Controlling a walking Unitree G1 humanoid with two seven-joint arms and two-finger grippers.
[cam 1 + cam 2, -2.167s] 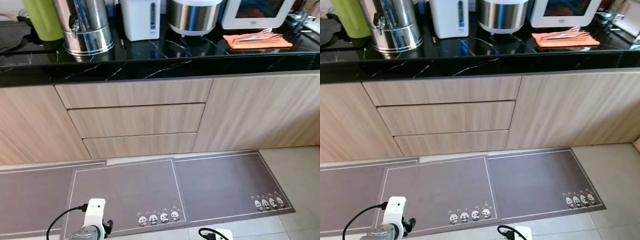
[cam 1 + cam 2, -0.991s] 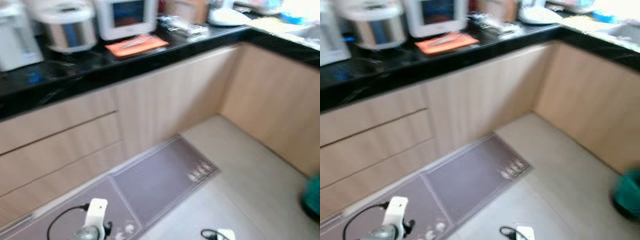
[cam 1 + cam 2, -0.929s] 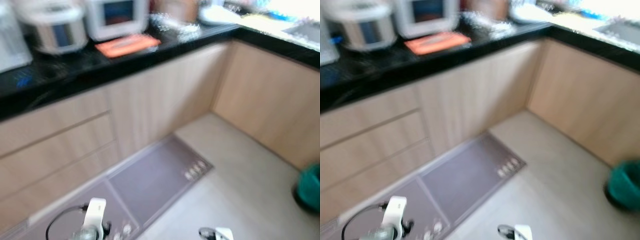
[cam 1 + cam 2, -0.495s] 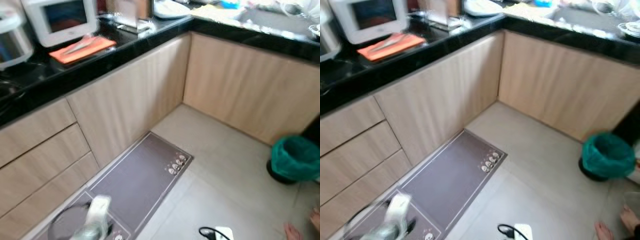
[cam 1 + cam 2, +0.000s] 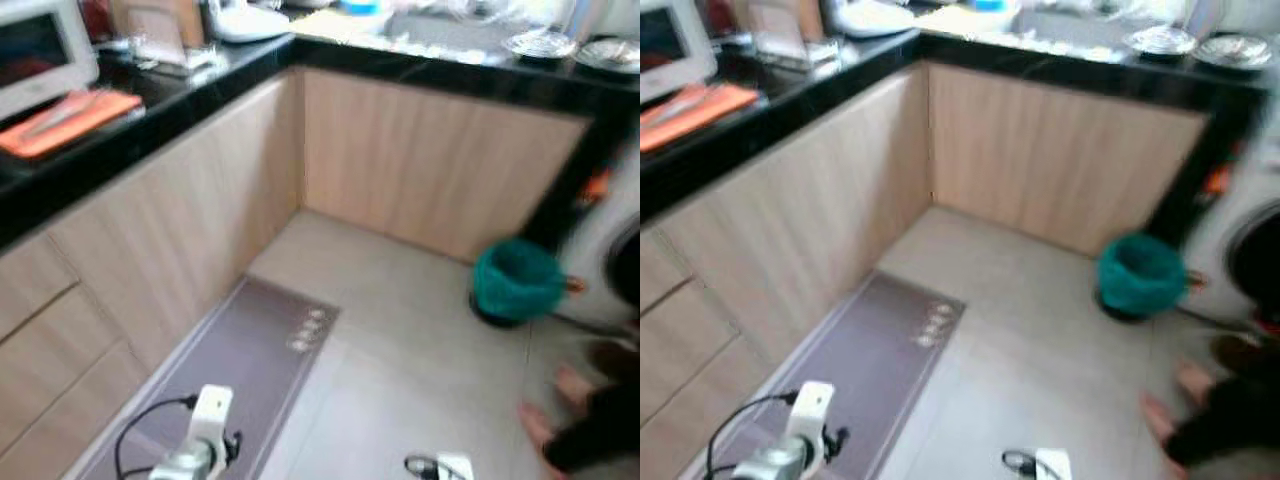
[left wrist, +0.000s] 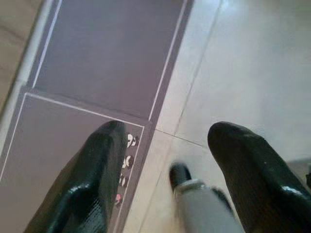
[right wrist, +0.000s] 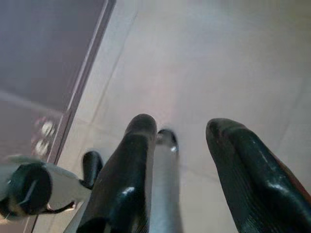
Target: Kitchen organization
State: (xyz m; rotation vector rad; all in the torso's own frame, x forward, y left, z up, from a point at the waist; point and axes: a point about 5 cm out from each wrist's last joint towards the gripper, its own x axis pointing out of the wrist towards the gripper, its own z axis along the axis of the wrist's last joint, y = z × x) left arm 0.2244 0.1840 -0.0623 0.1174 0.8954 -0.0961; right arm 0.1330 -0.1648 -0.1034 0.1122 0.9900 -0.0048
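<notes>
Kitchen corner with pale tile floor point(image 5: 400, 350) and wood-look cabinets under a black counter point(image 5: 150, 110), all a bit blurry since the robot seems to be mid-turn. Bottom of the frame: both arms hang idle over the floor, left gripper point(image 6: 170, 165) with fingers spread and empty, right gripper point(image 7: 180, 160) likewise parted, nothing held. Lower left there's the grey mat point(image 5: 240, 370) with little pandas. Right of centre sits a teal bin point(image 5: 517, 280), and a person's bare feet point(image 5: 560, 400) at the lower right edge (watch those). Far back, upper left, an orange cloth point(image 5: 60, 110) and clutter on the counter. No obvious target yet; I'd finish turning slowly, let the view settle, then choose
</notes>
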